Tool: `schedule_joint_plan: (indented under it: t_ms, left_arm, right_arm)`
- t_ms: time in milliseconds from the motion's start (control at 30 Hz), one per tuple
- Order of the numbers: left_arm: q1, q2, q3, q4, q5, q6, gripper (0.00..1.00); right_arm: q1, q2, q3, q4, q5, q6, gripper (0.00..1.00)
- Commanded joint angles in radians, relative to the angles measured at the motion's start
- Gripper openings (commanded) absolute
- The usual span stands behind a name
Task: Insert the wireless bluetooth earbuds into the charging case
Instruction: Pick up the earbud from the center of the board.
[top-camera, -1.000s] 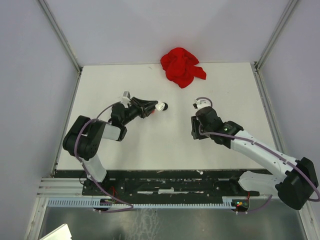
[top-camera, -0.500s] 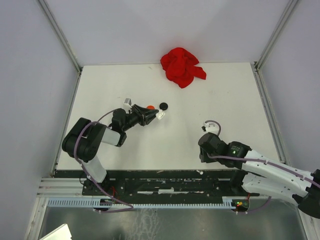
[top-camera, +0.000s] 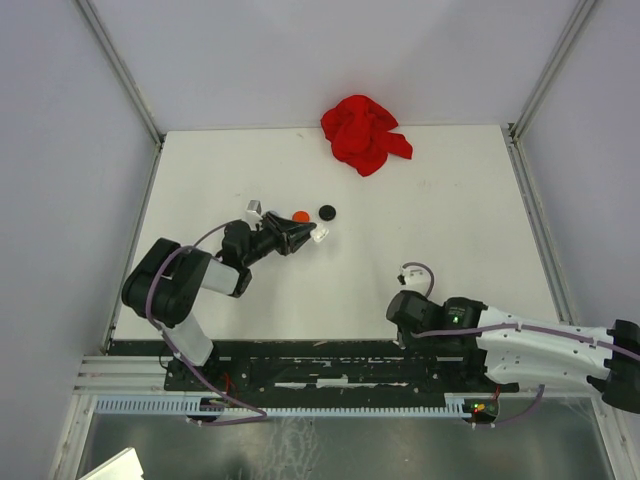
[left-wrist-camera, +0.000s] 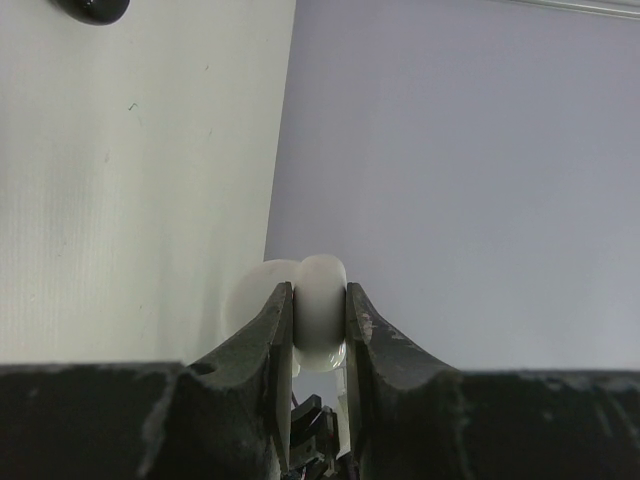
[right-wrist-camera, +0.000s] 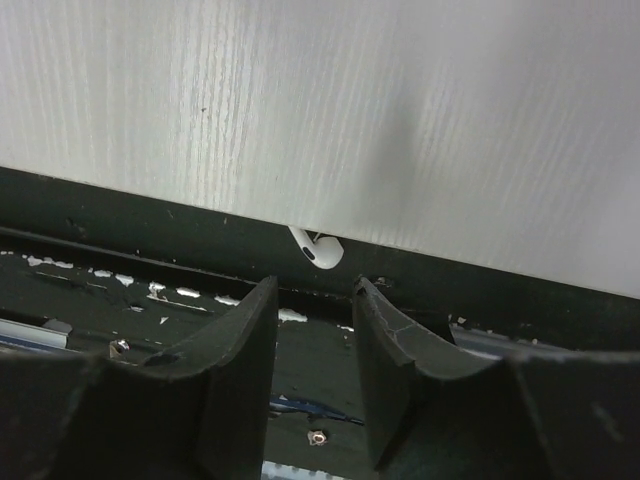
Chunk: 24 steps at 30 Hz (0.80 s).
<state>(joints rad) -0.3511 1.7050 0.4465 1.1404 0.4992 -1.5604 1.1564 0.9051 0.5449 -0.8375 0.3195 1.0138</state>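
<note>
Well, my left gripper (left-wrist-camera: 318, 292) is pinched tight on the white charging case (left-wrist-camera: 322, 272) (two rounded lobes show past the pads), held well back from the black base rail (right-wrist-camera: 150, 215). My right gripper (right-wrist-camera: 313, 290) hangs spread and empty over that rail, where one white earbud (right-wrist-camera: 317, 247) lies just off the table (right-wrist-camera: 300, 100) edge.
</note>
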Motion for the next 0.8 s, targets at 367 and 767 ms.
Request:
schedule_joint_plan:
  t_ms: [367, 767]
  left_arm:
    - [-0.005, -0.049, -0.02, 0.062, -0.012, 0.056, 0.03]
    - [-0.006, -0.036, -0.03, 0.085, -0.012, 0.048, 0.03]
  right_arm:
    - [0.092, 0.04, -0.118, 0.147, 0.14, 0.146, 0.47]
    - [0.121, 0.093, -0.129, 0.225, 0.101, 0.129, 0.48]
